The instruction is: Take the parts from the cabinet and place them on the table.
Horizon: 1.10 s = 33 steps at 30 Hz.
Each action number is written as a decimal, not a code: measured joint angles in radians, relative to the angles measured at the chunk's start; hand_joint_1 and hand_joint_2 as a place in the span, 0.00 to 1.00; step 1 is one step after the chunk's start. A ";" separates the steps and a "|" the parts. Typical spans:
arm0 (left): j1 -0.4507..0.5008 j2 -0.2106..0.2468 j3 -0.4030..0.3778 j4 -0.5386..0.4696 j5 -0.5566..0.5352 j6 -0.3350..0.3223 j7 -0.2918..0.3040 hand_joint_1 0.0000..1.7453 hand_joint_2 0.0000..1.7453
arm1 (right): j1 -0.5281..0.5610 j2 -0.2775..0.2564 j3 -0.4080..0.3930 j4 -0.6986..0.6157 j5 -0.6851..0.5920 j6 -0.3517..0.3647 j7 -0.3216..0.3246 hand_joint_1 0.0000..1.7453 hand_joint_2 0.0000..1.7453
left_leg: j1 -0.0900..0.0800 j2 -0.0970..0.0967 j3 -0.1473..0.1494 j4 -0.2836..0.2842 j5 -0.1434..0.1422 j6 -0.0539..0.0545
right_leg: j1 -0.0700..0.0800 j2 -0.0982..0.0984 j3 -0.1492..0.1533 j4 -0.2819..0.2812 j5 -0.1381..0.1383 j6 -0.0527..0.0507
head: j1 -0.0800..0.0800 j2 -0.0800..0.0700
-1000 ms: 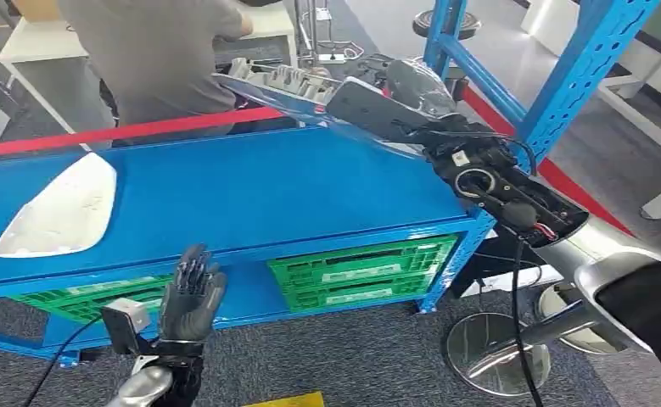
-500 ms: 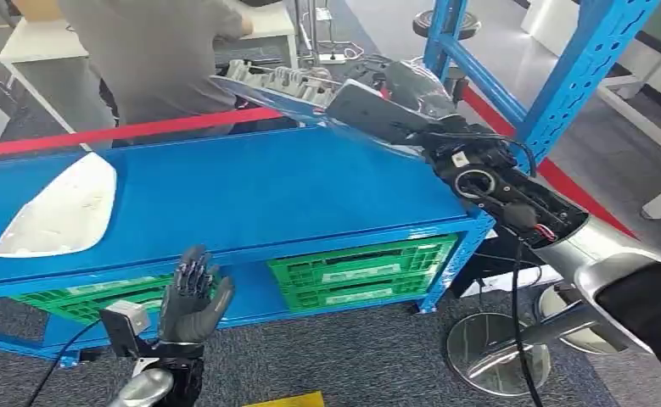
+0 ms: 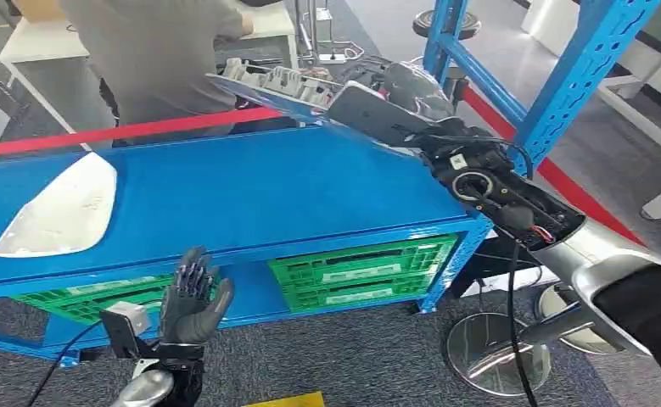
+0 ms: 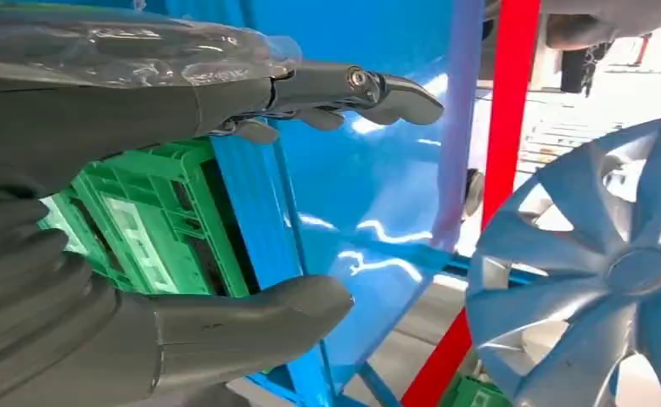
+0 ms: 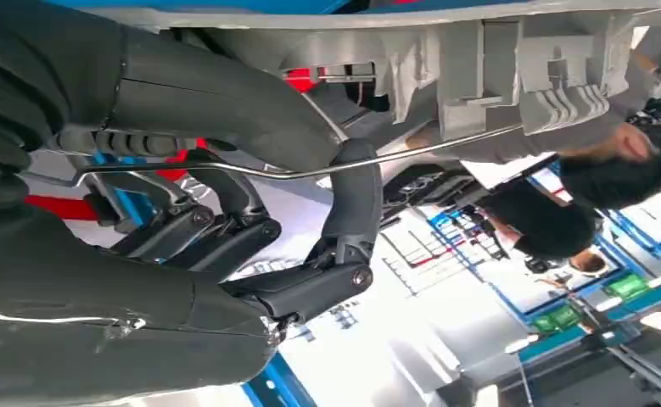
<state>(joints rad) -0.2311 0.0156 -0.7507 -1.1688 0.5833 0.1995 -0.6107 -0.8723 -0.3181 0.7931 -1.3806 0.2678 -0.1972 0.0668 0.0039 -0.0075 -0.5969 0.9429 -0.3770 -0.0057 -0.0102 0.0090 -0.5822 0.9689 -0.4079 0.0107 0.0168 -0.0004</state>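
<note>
Right hand (image 3: 407,102) grips a grey ribbed plastic part (image 3: 280,83) at 12 o'clock, held above the blue table (image 3: 267,186) far edge. Left hand (image 3: 193,298) empty, fingers spread, at 7 o'clock. White part (image 3: 59,208) lies at 9 o'clock. Green crates (image 3: 361,271) carry white labels, unreadable.

Robot hand (image 5: 250,203) around grey part (image 5: 479,76)
</note>
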 joint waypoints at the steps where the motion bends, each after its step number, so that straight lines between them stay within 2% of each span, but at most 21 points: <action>1: 0.000 0.000 0.000 0.000 0.000 0.000 0.000 0.00 1.00 | 0.000 0.000 0.000 0.000 0.000 0.000 0.000 1.00 1.00 | 0.000 0.000 0.000 0.000 0.000 0.000 | 0.000 0.000 0.000 0.000 0.000 0.000 | 0.000 0.000; 11: 0.004 0.000 0.000 0.000 0.000 -0.013 0.000 0.00 1.00 | 0.011 0.002 0.000 0.000 -0.001 -0.023 -0.014 1.00 1.00 | 0.000 0.000 -0.001 0.001 -0.001 0.001 | -0.001 0.000 0.000 -0.001 0.000 0.000 | 0.000 0.000; 12: 0.004 0.000 0.000 0.000 0.000 -0.013 0.000 0.00 1.00 | 0.015 0.002 0.000 0.000 -0.001 -0.026 -0.015 1.00 1.00 | -0.001 0.000 -0.002 0.006 -0.004 0.006 | -0.003 0.000 -0.001 -0.001 0.000 0.003 | 0.000 0.000; 16: 0.004 0.001 0.000 0.000 0.000 -0.013 0.000 0.00 1.00 | 0.030 0.002 0.000 -0.001 0.002 -0.028 -0.014 1.00 1.00 | -0.001 0.000 -0.006 0.013 -0.008 0.014 | -0.003 0.000 0.000 -0.001 -0.001 0.008 | -0.005 0.000; 19: 0.003 0.001 0.001 0.000 -0.001 -0.013 0.000 0.00 1.00 | 0.031 0.002 0.000 -0.005 0.002 -0.028 -0.014 1.00 1.00 | -0.004 -0.001 -0.009 0.012 -0.008 0.022 | -0.004 -0.003 0.003 -0.006 0.001 0.016 | -0.005 0.000; 20: 0.004 0.000 0.001 -0.002 -0.002 -0.013 0.000 0.00 1.00 | 0.032 0.002 0.000 -0.010 0.002 -0.028 -0.014 1.00 1.00 | 0.003 -0.001 0.003 -0.009 -0.001 0.028 | 0.003 -0.004 0.006 -0.010 0.000 0.022 | -0.004 0.000; 21: 0.005 0.000 0.001 -0.004 -0.003 -0.013 -0.003 0.00 1.00 | 0.034 -0.001 -0.002 -0.012 0.002 -0.029 -0.014 1.00 1.00 | 0.008 -0.005 0.017 -0.026 0.007 0.028 | -0.002 -0.004 0.003 0.008 -0.013 0.024 | -0.001 0.000; 22: 0.003 -0.001 0.001 -0.005 -0.003 -0.012 -0.003 0.00 1.00 | 0.031 -0.002 -0.002 -0.012 0.002 -0.029 -0.013 1.00 1.00 | 0.011 -0.004 0.020 -0.030 0.010 0.032 | -0.003 -0.004 -0.021 0.065 -0.051 0.025 | 0.007 0.000; 24: 0.005 -0.001 0.001 -0.006 -0.004 -0.010 -0.003 0.00 1.00 | 0.037 -0.001 -0.001 -0.018 0.002 -0.030 -0.011 1.00 1.00 | 0.013 -0.010 0.020 -0.030 0.010 0.033 | -0.008 -0.003 -0.093 0.225 -0.125 0.036 | 0.017 0.000; 25: 0.009 -0.001 0.001 -0.006 -0.005 -0.010 -0.003 0.00 1.00 | 0.038 -0.002 -0.001 -0.019 0.002 -0.030 -0.008 1.00 1.00 | 0.015 -0.017 0.019 -0.029 0.010 0.033 | -0.014 -0.003 -0.126 0.291 -0.146 0.043 | 0.019 0.000; 26: 0.011 0.000 0.001 -0.006 -0.004 -0.009 -0.003 0.00 1.00 | 0.041 -0.002 -0.001 -0.019 0.002 -0.030 -0.006 1.00 1.00 | 0.018 -0.026 0.019 -0.028 0.008 0.031 | -0.021 -0.004 -0.136 0.308 -0.140 0.049 | 0.020 0.000; 27: 0.013 0.000 0.001 -0.006 -0.004 -0.008 -0.003 0.00 1.00 | 0.044 -0.003 -0.001 -0.019 0.003 -0.028 -0.004 1.00 1.00 | 0.023 -0.037 0.019 -0.024 0.006 0.025 | -0.028 -0.003 -0.121 0.272 -0.110 0.057 | 0.021 0.000; 29: 0.013 -0.001 0.001 -0.006 -0.003 -0.002 -0.002 0.00 1.00 | 0.047 -0.004 -0.001 -0.022 0.003 -0.025 0.002 1.00 1.00 | 0.037 -0.060 0.017 -0.004 -0.004 0.007 | -0.044 0.002 -0.033 0.100 -0.019 0.076 | 0.029 0.000; 30: 0.013 -0.001 0.001 -0.006 -0.003 -0.001 -0.002 0.00 1.00 | 0.049 -0.004 -0.001 -0.024 0.005 -0.024 0.003 1.00 1.00 | 0.039 -0.068 0.010 0.012 -0.013 -0.006 | -0.057 0.035 0.003 0.019 -0.005 0.091 | 0.033 0.000; 31: 0.011 0.000 0.001 -0.008 -0.002 0.000 -0.002 0.00 1.00 | 0.050 -0.005 -0.001 -0.026 0.006 -0.023 0.004 1.00 1.00 | 0.037 -0.079 -0.002 0.023 -0.016 -0.016 | -0.046 0.065 0.009 0.021 -0.026 0.087 | 0.041 0.000; 32: 0.013 0.000 0.001 -0.009 0.000 0.000 0.000 0.00 1.00 | 0.053 -0.007 -0.002 -0.030 0.008 -0.022 0.005 1.00 1.00 | 0.036 -0.089 -0.010 0.026 -0.011 -0.021 | -0.049 0.048 0.001 0.025 -0.022 0.064 | 0.039 0.000; 33: 0.015 0.000 0.001 -0.012 0.001 0.000 0.002 0.00 1.00 | 0.056 -0.008 -0.002 -0.031 0.012 -0.020 0.005 1.00 1.00 | 0.040 -0.095 -0.012 0.021 -0.005 -0.028 | -0.043 0.039 -0.003 0.028 -0.021 0.054 | 0.029 0.000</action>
<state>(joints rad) -0.2165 0.0156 -0.7496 -1.1807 0.5840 0.1995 -0.6088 -0.8160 -0.3258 0.7908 -1.4118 0.2800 -0.2171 0.0721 0.0436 -0.1025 -0.6088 0.9635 -0.3825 -0.0342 -0.0536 0.0484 -0.5855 0.9967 -0.4291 0.0649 0.0455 0.0000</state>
